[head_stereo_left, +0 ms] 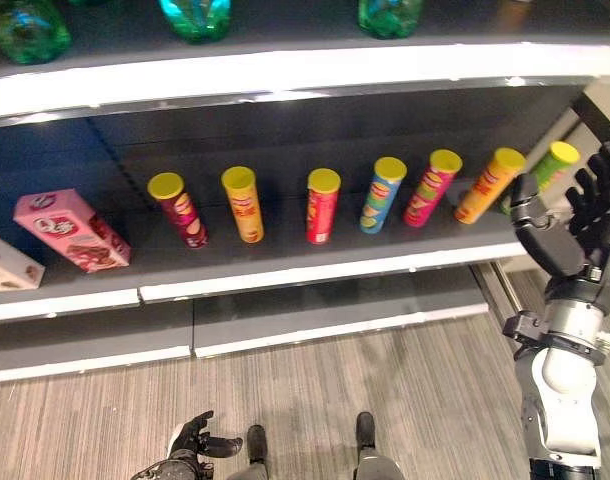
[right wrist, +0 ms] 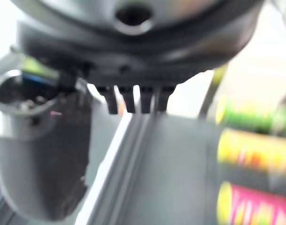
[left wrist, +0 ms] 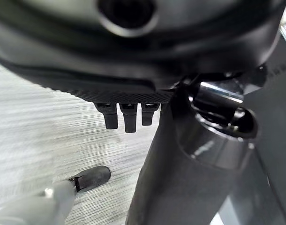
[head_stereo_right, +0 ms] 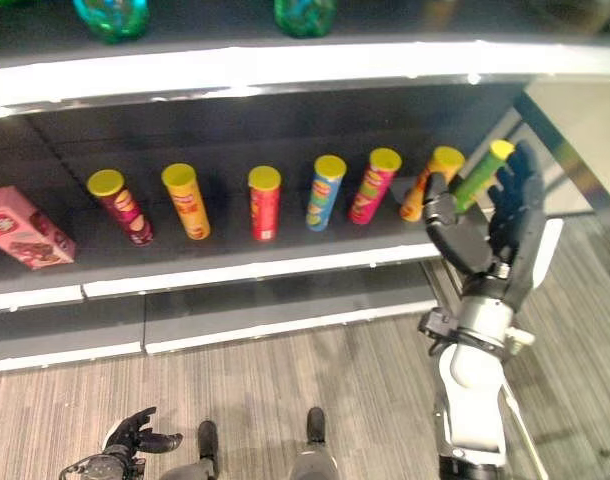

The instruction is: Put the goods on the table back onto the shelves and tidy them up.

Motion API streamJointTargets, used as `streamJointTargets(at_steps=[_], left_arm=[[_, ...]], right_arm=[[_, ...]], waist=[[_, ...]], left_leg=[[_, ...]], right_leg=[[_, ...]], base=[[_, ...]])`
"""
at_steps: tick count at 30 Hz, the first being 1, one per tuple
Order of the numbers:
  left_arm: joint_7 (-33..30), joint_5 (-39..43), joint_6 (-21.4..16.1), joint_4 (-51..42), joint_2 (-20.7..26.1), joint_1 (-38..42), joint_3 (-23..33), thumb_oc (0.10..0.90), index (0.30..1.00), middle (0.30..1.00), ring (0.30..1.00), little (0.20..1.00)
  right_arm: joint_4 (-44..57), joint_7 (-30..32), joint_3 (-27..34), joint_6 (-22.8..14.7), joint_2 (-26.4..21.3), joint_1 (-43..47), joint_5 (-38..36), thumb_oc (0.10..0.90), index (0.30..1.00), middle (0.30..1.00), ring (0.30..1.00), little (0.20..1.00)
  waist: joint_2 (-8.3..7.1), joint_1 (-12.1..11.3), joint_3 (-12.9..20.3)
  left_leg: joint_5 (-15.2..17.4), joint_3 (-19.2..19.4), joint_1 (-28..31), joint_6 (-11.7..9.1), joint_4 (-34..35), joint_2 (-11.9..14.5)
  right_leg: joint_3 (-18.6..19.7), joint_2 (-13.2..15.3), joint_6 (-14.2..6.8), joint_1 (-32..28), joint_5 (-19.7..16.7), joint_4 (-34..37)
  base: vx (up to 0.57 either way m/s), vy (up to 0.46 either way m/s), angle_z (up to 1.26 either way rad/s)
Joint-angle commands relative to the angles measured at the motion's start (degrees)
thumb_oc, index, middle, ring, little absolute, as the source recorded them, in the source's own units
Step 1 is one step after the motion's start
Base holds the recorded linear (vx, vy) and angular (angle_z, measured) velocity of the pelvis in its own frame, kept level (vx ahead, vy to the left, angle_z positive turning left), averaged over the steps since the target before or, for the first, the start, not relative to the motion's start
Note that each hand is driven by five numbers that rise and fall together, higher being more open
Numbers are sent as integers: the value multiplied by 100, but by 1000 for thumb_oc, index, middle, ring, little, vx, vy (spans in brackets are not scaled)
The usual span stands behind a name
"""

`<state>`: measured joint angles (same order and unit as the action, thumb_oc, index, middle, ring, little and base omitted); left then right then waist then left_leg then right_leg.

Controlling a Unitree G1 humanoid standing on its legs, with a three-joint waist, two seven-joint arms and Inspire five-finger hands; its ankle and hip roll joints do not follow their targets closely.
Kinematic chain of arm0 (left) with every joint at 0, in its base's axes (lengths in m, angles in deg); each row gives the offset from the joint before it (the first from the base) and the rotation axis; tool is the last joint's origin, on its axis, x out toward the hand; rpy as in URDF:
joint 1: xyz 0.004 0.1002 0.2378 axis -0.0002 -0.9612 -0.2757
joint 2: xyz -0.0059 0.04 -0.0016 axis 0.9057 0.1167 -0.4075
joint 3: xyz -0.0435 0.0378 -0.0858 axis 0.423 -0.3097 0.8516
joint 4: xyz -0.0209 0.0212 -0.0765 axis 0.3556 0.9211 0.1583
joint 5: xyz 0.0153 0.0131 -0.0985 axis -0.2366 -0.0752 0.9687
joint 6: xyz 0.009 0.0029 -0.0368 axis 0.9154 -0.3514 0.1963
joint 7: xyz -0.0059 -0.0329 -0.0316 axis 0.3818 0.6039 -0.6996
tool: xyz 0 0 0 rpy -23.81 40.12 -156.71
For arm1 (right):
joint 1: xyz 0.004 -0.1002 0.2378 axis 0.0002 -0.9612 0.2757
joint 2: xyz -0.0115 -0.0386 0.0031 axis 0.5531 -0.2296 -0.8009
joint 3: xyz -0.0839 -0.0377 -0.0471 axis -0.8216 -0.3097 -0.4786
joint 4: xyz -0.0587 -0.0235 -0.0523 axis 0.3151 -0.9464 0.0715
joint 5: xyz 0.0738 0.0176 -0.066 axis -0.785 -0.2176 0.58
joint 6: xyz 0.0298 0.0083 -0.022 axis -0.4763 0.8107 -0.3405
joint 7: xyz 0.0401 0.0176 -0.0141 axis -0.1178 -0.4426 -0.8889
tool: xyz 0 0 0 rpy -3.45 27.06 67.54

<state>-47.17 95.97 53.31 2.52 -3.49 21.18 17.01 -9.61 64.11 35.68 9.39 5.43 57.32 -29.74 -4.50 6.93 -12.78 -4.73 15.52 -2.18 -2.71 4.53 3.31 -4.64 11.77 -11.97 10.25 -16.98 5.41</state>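
Fingers of right hand (head_stereo_right: 490,235) partly hide green can (head_stereo_right: 482,171).

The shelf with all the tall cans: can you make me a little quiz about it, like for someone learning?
1. True or false: the pink cardboard box lies to the left of the row of yellow-lidded cylindrical cans.
2. Which can stands nearest the robot's raised right hand?
A. the red can
B. the green can
C. the blue can
3. Fill in: the robot's left hand hangs low over the grey striped ______.

Key: 1 true; 2 B; 3 floor.
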Motion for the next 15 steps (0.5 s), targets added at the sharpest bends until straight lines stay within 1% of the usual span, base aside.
streamJointTargets(at_steps=[1,2,3,4,5,6,7,8,9,10,11,12,13,14,15], left_arm=[[49,-73,-280,-227,339,131,151,800,900,900,900,900],[25,-16,-264,-130,408,137,263,800,900,900,900,900],[17,23,-262,-119,433,117,317,800,900,900,900,900],[37,112,-264,-189,458,42,361,800,900,900,900,900],[84,229,-263,-262,504,-19,419,800,900,900,900,900],[157,235,-210,-271,542,-138,491,800,900,900,900,900],[201,272,-207,-221,515,-191,500,800,900,900,900,900],[349,432,-159,-386,364,-260,407,800,900,900,900,900],[391,413,-158,-417,337,-279,404,800,900,900,900,900],[384,428,-164,-435,294,-300,405,800,900,900,900,900],[355,512,-205,-448,263,-315,406,800,900,900,900,900],[292,647,-265,-416,133,-354,419,800,900,900,900,900],[316,706,-279,-483,78,-374,373,800,900,900,900,900],[339,699,-290,-481,63,-350,325,800,900,900,900,900],[361,702,-295,-476,40,-337,298,800,900,900,900,900]], right_arm=[[463,265,494,-648,-422,600,144,800,900,900,900,900],[385,282,565,-579,-527,598,208,800,900,900,900,900],[323,297,625,-550,-622,617,246,800,900,900,900,900],[235,308,644,-466,-813,691,311,800,900,900,900,900],[181,288,628,-407,-978,761,372,800,900,900,900,900],[43,223,611,-326,-1240,795,380,800,900,900,900,900],[-52,103,718,-321,-1447,717,251,800,900,900,900,900],[82,30,855,-440,-1920,642,128,800,900,900,900,900],[82,0,889,-439,-2024,633,81,800,900,900,900,900],[0,-11,775,-440,-2127,753,35,800,900,900,900,900],[-90,-47,591,-430,-2203,870,-5,800,900,900,900,900],[-188,-159,267,-455,-2338,1165,-93,800,900,900,900,900],[-226,-200,133,-486,-2370,1363,-129,800,900,900,900,900],[-250,-196,110,-517,-2350,1443,-136,800,900,900,900,900],[-269,-171,92,-544,-2350,1479,-135,800,900,900,900,900]], waist=[[185,-214,9],[239,-283,-25],[244,-329,-25],[236,-453,-3],[216,-624,52],[54,-870,186],[43,-823,264],[234,-615,281],[302,-603,262],[341,-634,214],[285,-726,173],[123,-900,88],[102,-1060,57],[122,-1119,76],[147,-1170,84]], left_leg=[[770,-52,191,-125,-209,434],[746,149,146,-172,-342,671],[704,239,88,-207,-408,775],[593,434,-40,-292,-510,968],[582,570,-106,-489,-660,1259],[438,899,-89,-729,-876,1606],[184,963,-25,-960,-985,2044],[-756,972,113,-1150,-1236,2753],[-1003,916,94,-1153,-1395,2863],[-896,687,12,-1083,-1705,2828],[-572,224,-132,-877,-1886,2473],[247,-583,-450,-460,-1990,1548],[632,-812,-565,-304,-1830,916],[535,-796,-708,-246,-1676,660],[401,-754,-945,-224,-1597,458]], right_leg=[[-1217,752,-303,-119,556,-494],[-1493,974,-292,-270,568,-664],[-1540,1077,-303,-332,513,-722],[-1711,1279,-303,-460,327,-818],[-1989,1382,-303,-629,280,-843],[-2735,1382,-303,-832,609,-797],[-2682,1052,-303,-920,1091,-773],[-2534,265,97,-1129,1720,-656],[-2497,54,219,-1212,1831,-559],[-2382,-120,355,-1236,1957,-474],[-2218,-183,408,-1224,2004,-444],[-1930,-215,487,-1227,1959,-399],[-1744,-318,508,-1314,1978,-397],[-1717,-373,497,-1316,1972,-372],[-1676,-437,503,-1368,1987,-340]], base=[[-87,-114,-163],[-97,-174,-138],[-200,-318,-74],[-166,-460,-98],[-78,-740,-110],[119,-958,-246],[301,-1303,-190],[296,-1076,-173],[230,-841,12],[107,-378,11],[98,-398,-95],[188,-408,-232],[190,-326,-248],[215,-197,-140],[134,-77,-57]])
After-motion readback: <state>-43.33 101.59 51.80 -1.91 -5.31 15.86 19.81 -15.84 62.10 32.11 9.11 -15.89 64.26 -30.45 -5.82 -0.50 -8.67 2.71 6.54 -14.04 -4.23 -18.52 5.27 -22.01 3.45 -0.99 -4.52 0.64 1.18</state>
